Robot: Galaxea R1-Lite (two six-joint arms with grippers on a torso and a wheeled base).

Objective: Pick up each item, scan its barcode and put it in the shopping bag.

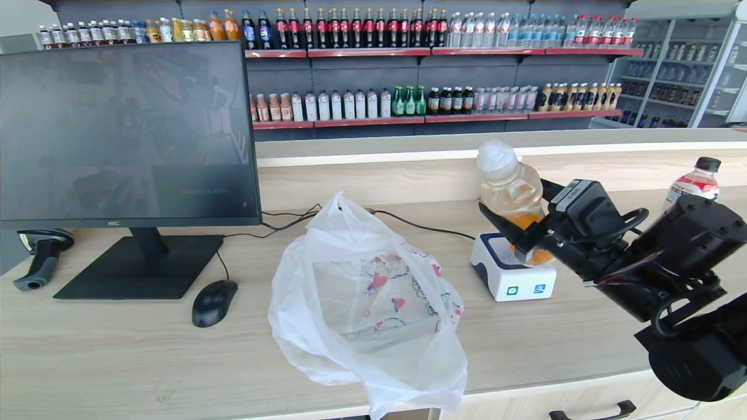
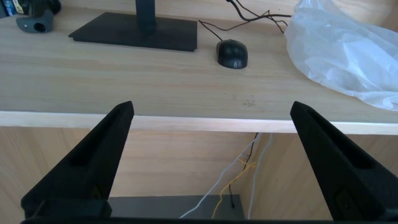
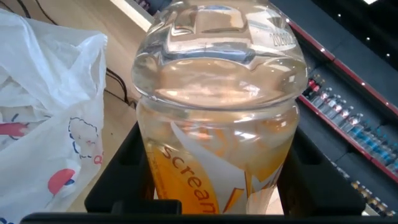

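Observation:
My right gripper (image 1: 521, 232) is shut on a clear drink bottle (image 1: 509, 185) with a pale cap and an orange label, holding it tilted just over the white scanner box (image 1: 510, 271). In the right wrist view the bottle (image 3: 221, 124) sits between both fingers. A white plastic shopping bag (image 1: 365, 303) with a print on it lies on the counter to the left of the scanner; its edge (image 2: 348, 50) appears in the left wrist view. My left gripper (image 2: 211, 162) hangs open near the counter's front edge. Another bottle (image 1: 694, 182) with a black cap stands at the far right.
A monitor (image 1: 125, 134) on a black stand, a mouse (image 1: 214, 302) and a handheld scanner (image 1: 41, 256) occupy the counter's left side. Cables run behind the bag. A raised ledge and drink shelves stand behind the counter (image 1: 146, 361).

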